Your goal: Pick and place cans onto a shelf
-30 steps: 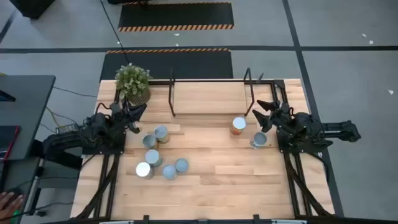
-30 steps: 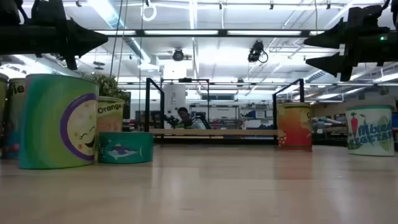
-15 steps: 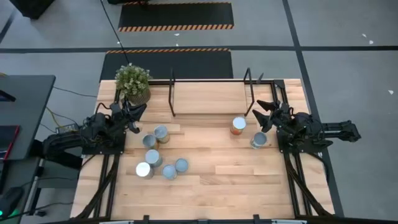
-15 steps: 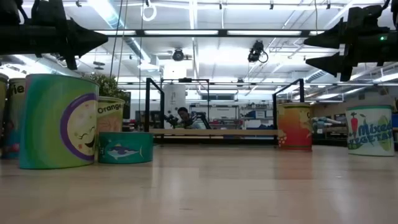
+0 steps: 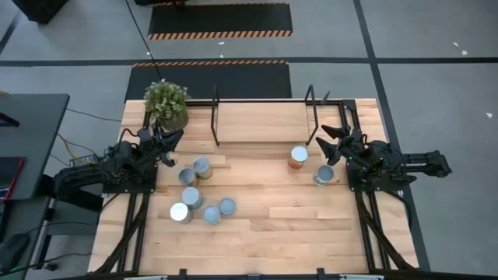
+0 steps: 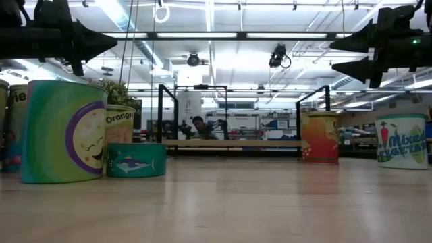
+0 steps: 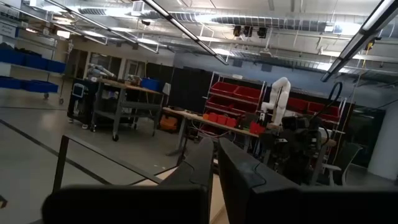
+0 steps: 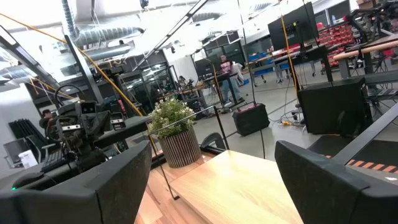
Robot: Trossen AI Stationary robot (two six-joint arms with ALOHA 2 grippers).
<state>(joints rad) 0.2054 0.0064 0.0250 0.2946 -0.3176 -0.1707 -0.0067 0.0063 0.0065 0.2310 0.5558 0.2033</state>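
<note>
"Orange" reads on a tan can (image 6: 120, 125); "Mixed Vegetables" on a white-and-green can (image 6: 401, 140); other labels are illegible.

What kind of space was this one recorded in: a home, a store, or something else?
Most likely a robotics lab or workshop: red parts bins on racks, a white robot arm on a bench, hazard-striped floor mats, and exposed ceiling ducts.

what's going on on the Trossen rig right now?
Nothing is being handled. The left end effector is shut and empty, raised near the plant. The right end effector is open and empty, above the table beside the orange can and another can. Six cans sit clustered on the left side. The shelf holds no cans yet.
</note>
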